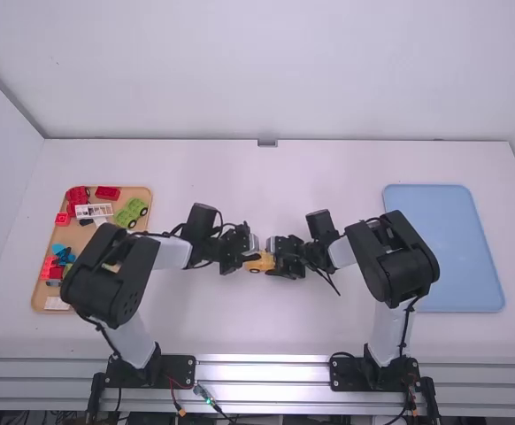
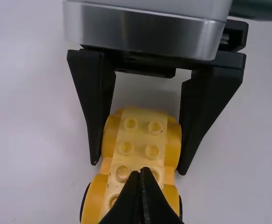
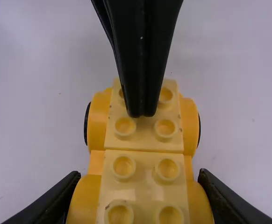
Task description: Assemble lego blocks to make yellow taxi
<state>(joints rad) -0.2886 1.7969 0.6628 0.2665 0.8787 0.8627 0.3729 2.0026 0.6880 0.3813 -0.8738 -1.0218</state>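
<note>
At the table's middle, the left gripper and right gripper meet over the yellow car. Two pale yellow studded plates lie end to end along the car, which has orange-yellow sides and black wheels. The right gripper is shut on one end, a finger against each side. Above the other end, the left gripper has its fingertips together, with nothing between them. Whether those tips touch the studs, I cannot tell.
On the left, a wooden tray holds a green car, a white fence-like piece, and red and blue blocks. A blue tray lies at the right, beside the right arm.
</note>
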